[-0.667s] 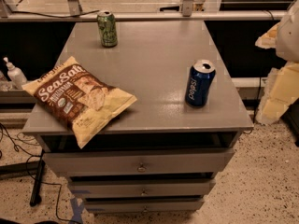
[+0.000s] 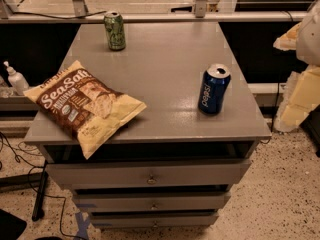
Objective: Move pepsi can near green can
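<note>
The pepsi can [image 2: 214,89], dark blue with white lettering and a silver top, stands upright on the grey table [image 2: 165,59] near its right front part. The green can [image 2: 115,30] stands upright at the table's far left, well apart from the pepsi can. My gripper [image 2: 299,98] shows as pale arm parts at the right edge of the camera view, beyond the table's right side and to the right of the pepsi can, touching neither can.
A Sea Salt chip bag [image 2: 85,106] lies on the table's front left and overhangs the front edge. Drawers [image 2: 150,176] sit below the tabletop. A metal rail [image 2: 165,17] runs behind the table. A white bottle [image 2: 16,78] stands to the left.
</note>
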`<state>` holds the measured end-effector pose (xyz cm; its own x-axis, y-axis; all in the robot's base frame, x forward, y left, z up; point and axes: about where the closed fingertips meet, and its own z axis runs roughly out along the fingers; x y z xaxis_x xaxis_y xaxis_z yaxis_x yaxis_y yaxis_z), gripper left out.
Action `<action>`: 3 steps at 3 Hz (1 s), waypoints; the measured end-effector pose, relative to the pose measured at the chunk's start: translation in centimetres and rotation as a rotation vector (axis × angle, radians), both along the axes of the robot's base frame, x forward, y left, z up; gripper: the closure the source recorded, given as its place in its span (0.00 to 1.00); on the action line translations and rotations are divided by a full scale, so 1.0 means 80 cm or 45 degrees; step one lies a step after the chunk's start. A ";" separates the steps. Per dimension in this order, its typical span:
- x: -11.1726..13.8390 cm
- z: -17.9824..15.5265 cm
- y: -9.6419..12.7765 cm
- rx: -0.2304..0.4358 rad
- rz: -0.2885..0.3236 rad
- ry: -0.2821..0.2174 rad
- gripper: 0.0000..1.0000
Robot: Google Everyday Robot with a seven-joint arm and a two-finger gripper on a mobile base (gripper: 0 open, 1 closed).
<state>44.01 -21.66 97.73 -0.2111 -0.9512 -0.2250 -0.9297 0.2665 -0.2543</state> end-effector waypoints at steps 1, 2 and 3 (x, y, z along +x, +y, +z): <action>0.014 -0.026 -0.008 0.109 0.007 -0.007 0.00; 0.042 -0.060 -0.005 0.282 0.021 -0.020 0.00; 0.072 -0.086 0.002 0.465 0.009 -0.028 0.00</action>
<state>49.74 -21.47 90.88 -0.1958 -0.8088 -0.5546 -0.9272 0.3369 -0.1639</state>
